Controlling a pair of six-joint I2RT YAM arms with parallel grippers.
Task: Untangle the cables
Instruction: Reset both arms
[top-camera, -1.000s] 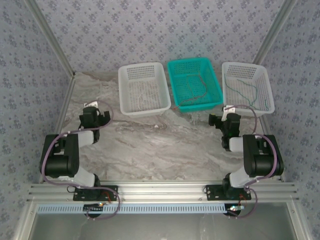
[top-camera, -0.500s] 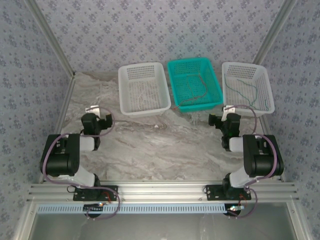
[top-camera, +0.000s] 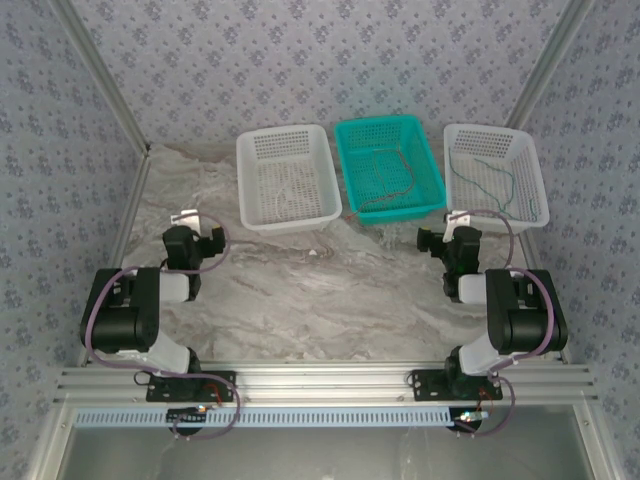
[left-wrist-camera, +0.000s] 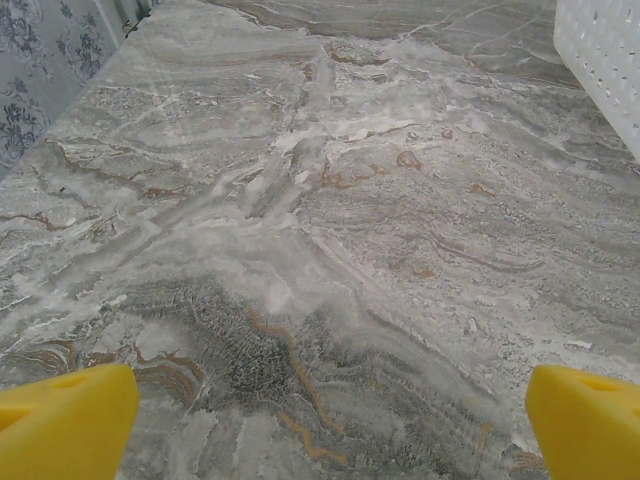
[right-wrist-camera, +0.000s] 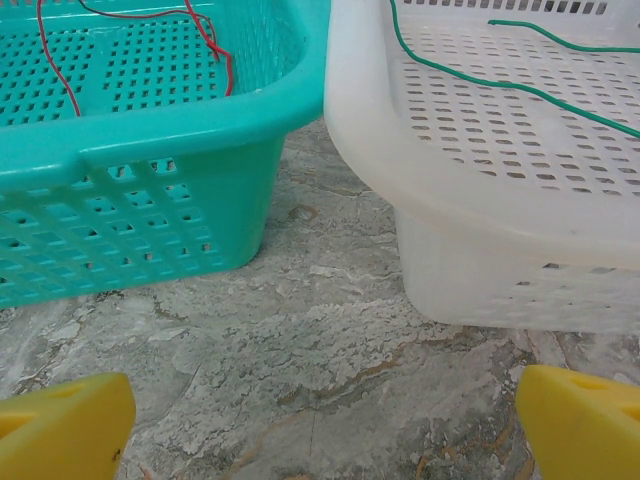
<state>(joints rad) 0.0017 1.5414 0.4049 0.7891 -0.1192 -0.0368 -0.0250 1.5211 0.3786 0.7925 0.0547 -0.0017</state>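
Grey marbled bench (top-camera: 300, 290) | left gripper (left-wrist-camera: 325, 425), right gripper (right-wrist-camera: 320, 425) wide, empty | thin red wire (right-wrist-camera: 229, 68), thin green wire (right-wrist-camera: 500, 85) apart | looks untangled: park, snag neither

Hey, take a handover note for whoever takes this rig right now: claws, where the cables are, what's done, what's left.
Left claw open, holding nothing, over bare table.
Right claw open, holding nothing, facing the gap between teal basket and right white basket.
Red cable in teal basket; green cable in right white basket; pale cable, faint, in left white basket.
Done: cables apart, one per basket.
Left: apparently nothing; check the pale one.
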